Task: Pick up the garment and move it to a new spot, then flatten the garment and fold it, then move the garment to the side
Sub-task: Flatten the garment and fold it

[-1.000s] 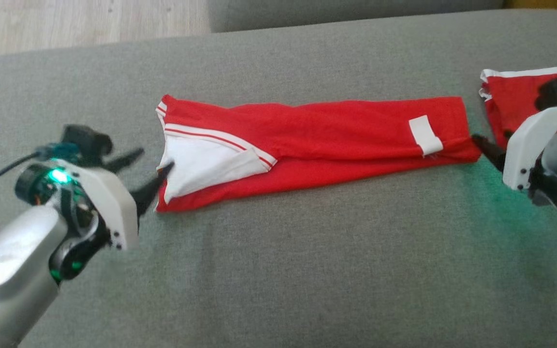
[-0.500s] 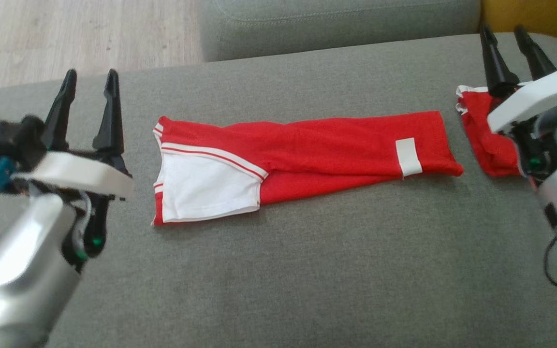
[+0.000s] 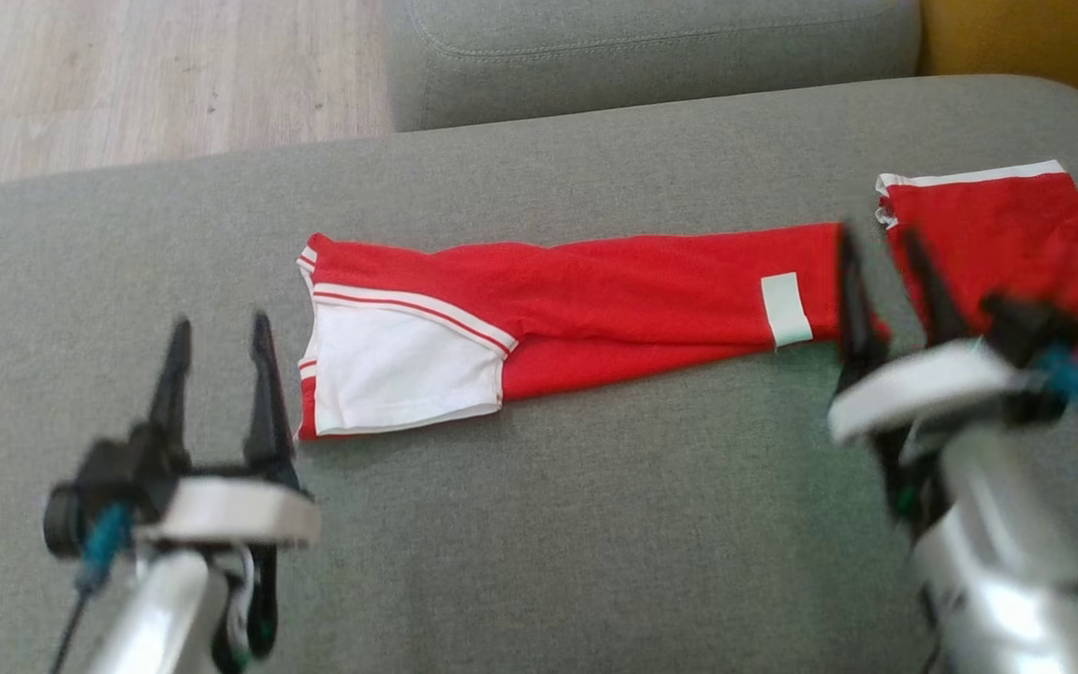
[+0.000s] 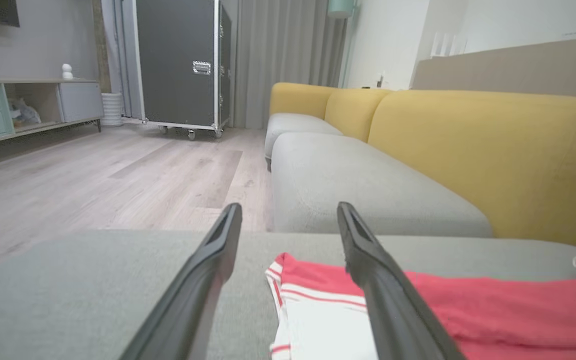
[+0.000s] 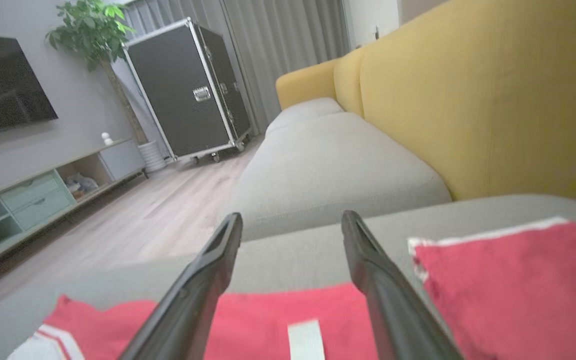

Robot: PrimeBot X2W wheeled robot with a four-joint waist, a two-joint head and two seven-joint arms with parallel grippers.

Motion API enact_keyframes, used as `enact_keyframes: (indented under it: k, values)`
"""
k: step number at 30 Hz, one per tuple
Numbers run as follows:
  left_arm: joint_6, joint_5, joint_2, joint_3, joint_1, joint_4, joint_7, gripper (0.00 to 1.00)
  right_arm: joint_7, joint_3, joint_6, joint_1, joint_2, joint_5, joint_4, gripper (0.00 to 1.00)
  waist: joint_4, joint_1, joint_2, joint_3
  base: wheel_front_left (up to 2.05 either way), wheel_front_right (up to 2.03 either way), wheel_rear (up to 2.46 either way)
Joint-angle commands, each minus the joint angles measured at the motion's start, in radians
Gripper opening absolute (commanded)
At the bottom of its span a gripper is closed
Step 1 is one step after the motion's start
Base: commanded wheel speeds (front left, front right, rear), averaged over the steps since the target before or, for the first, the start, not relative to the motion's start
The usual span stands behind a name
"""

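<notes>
Judging by how it lies, the red garment (image 3: 595, 290) is already placed and flattened on the grey sofa cushion (image 3: 548, 524). It is folded lengthwise into one long band. The crosswise folds and the move to the side look not yet done.

The left pincer (image 3: 221, 323) sits low, just left of the garment's white panel (image 3: 399, 374). Its fingers are spread, point away from the robot and hold nothing. The right pincer (image 3: 876, 234) is blurred and also spread and empty. Its tips are at the garment's right end, beside the white label (image 3: 785, 309); whether they touch it I cannot tell. A second red piece (image 3: 1007, 253) lies just right of the garment.
</notes>
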Motion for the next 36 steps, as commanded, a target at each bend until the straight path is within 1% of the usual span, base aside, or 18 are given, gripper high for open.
enact_keyframes:
  k: [1,3,6,11,17,21,27,31,32,33,34,36]
  values:
    - [-0.005,0.018,0.013,0.053,-0.039,-0.030,-0.009,1.00,-0.010,0.006,-0.001,-0.011,0.009,-0.017,-0.040,1.00,0.001,0.0001,-0.0001,0.002,0.00,0.00,0.00]
    - [-0.028,0.050,-0.019,0.088,-0.012,-0.027,-0.009,1.00,-0.010,-0.022,-0.001,0.033,0.033,-0.062,-0.067,1.00,0.003,0.0001,-0.0001,0.007,0.00,0.00,0.00]
    - [-0.066,0.090,-0.057,0.135,-0.002,-0.023,-0.009,1.00,-0.011,-0.043,-0.001,0.059,0.050,-0.108,-0.094,1.00,0.009,0.0001,-0.0001,0.023,0.00,0.00,0.00]
    - [-0.131,0.155,-0.096,0.165,-0.034,-0.001,-0.009,1.00,0.004,-0.092,-0.001,0.015,0.058,-0.190,-0.069,1.00,0.023,0.0001,-0.0001,0.081,0.00,0.00,0.00]
    - [-0.189,0.207,-0.137,0.192,-0.080,0.036,-0.009,1.00,0.078,-0.239,-0.001,-0.080,0.061,-0.271,0.051,1.00,0.051,0.0001,-0.0001,0.147,0.00,0.00,0.00]
    - [-0.219,0.232,-0.164,0.209,-0.100,0.058,-0.009,1.00,0.122,-0.327,-0.001,-0.131,0.061,-0.291,0.157,1.00,0.071,0.0001,-0.0001,0.175,0.00,0.00,0.00]
    - [-0.256,0.268,-0.182,0.231,-0.132,0.089,-0.009,1.00,0.135,-0.408,-0.001,-0.186,0.061,-0.352,0.286,1.00,0.090,0.0001,-0.0001,0.205,0.00,0.00,0.00]
    - [-0.271,0.285,-0.190,0.252,-0.146,0.098,-0.009,1.00,0.130,-0.418,-0.001,-0.216,0.062,-0.366,0.360,1.00,0.092,0.0001,-0.0001,0.213,0.00,0.00,0.00]
    - [-0.274,0.289,-0.192,0.257,-0.147,0.100,-0.009,1.00,0.127,-0.417,-0.001,-0.223,0.062,-0.365,0.376,0.87,0.091,0.0001,-0.0001,0.213,0.00,0.00,0.00]
    - [-0.276,0.293,-0.194,0.262,-0.148,0.101,-0.009,1.00,0.122,-0.416,-0.001,-0.229,0.062,-0.365,0.389,0.33,0.089,0.0001,-0.0001,0.212,0.00,0.00,0.00]
    - [-0.278,0.297,-0.196,0.267,-0.148,0.103,-0.009,1.00,0.114,-0.414,-0.001,-0.236,0.062,-0.367,0.399,0.00,0.086,0.0001,-0.0001,0.211,0.00,0.00,0.00]
    - [-0.281,0.303,-0.199,0.279,-0.145,0.105,-0.009,1.00,0.093,-0.415,-0.001,-0.247,0.062,-0.373,0.409,0.00,0.076,0.0001,-0.0001,0.204,0.00,0.00,0.00]
